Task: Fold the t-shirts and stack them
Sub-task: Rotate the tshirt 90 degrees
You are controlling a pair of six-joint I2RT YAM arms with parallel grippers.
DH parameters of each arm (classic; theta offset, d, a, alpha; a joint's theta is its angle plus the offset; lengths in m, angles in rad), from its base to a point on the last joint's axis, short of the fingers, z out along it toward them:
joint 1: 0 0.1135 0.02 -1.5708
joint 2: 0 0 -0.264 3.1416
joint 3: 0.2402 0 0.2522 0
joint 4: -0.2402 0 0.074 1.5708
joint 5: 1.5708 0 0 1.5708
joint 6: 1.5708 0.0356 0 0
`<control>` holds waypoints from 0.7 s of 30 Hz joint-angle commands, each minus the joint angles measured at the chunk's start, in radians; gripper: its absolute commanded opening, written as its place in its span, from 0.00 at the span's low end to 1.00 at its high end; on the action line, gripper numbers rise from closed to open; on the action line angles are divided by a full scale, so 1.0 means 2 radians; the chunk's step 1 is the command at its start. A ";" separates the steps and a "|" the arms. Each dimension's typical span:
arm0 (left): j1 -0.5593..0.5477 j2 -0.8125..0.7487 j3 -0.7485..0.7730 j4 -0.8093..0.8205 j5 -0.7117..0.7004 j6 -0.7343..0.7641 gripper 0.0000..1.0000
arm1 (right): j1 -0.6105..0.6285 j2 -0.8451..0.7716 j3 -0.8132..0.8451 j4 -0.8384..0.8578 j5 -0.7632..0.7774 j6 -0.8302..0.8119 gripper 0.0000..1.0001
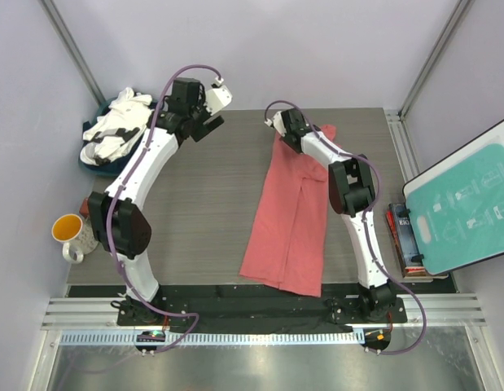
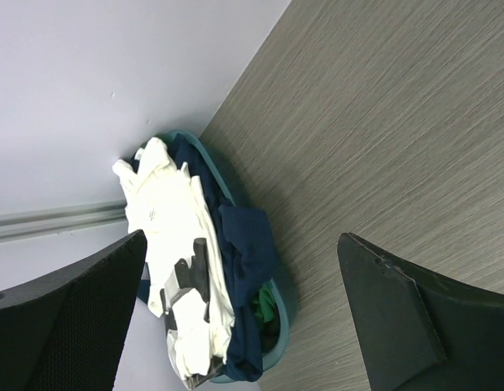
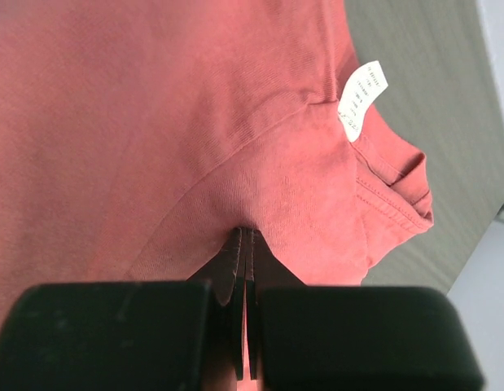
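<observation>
Red t-shirt (image 1: 288,220): lies on the desk (image 1: 195,212) just right of centre as a long strip running from 12 o'clock toward 6, with the collar and white tag (image 3: 361,99) at the far end. Right tool (image 3: 245,244): closed, pinching a ridge of the red cloth just below the collar, probably about to let that end go. Left tool (image 1: 204,122): jaws wide and empty, facing the basket (image 2: 204,155) of white and navy t-shirts (image 1: 117,126) at 10 o'clock, likely stationed to fetch the next one.
</observation>
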 commanded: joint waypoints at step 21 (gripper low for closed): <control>-0.001 -0.077 -0.192 0.242 0.020 -0.051 1.00 | 0.021 0.035 0.054 0.402 0.095 -0.072 0.03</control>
